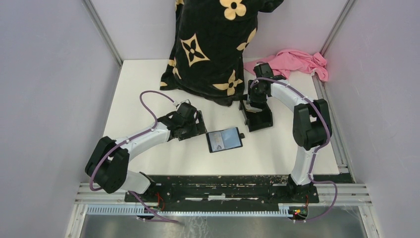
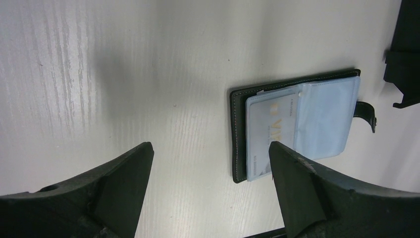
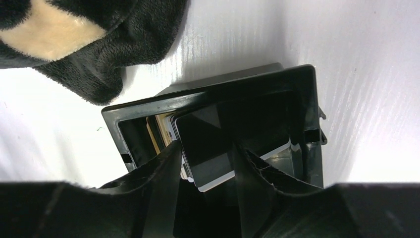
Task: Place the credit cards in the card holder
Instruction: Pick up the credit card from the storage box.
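Note:
The black card holder (image 1: pixel 225 140) lies open and flat on the table; in the left wrist view its black edge (image 2: pixel 240 134) frames a whitish-grey credit card (image 2: pixel 270 131) under a pale clear pocket. My left gripper (image 1: pixel 198 130) is open and empty just left of it, low over the table (image 2: pixel 210 145). My right gripper (image 1: pixel 255 106) reaches down into the black tray (image 1: pixel 258 120). Its fingers stand narrowly apart (image 3: pixel 208 148) around a dark-looking card (image 3: pixel 208 134) leaning in the tray (image 3: pixel 208 94). More card edges (image 3: pixel 161 131) show behind it. No blue card can be told apart.
A black blanket with cream flowers (image 1: pixel 213 44) hangs onto the table right behind the tray, its hem close by in the right wrist view (image 3: pixel 99 54). A pink cloth (image 1: pixel 297 62) lies at the back right. Walls close in both sides.

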Motion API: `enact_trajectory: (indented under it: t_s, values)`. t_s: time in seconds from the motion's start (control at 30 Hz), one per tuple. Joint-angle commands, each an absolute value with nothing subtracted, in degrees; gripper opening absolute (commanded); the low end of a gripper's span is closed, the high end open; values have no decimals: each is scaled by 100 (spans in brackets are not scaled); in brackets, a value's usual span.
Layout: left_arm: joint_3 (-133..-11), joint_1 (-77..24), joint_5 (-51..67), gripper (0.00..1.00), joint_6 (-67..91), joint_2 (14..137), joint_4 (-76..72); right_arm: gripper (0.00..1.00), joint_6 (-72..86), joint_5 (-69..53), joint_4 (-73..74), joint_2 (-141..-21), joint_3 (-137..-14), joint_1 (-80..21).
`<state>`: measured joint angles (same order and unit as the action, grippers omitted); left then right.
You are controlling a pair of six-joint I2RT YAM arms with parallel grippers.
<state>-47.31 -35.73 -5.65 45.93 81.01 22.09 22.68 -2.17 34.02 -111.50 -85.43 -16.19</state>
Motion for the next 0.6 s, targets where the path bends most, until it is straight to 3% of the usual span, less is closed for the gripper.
enact_trajectory:
  t_s: [0.0,0.43,0.57]
  values:
    - [-4714,-3548,-528,93,4831,8083,1879,46,2341,-501,3260,-11013,-8493,-1608]
    - [-4555,-3542,-397,92,4961,8046,1564,41,2376,-458,3571,-10611,-8752,-1732]
    - [-4514,-3542,-352,91,4982,8038,1494,35,2343,-424,3650,-10527,-8756,-1750]
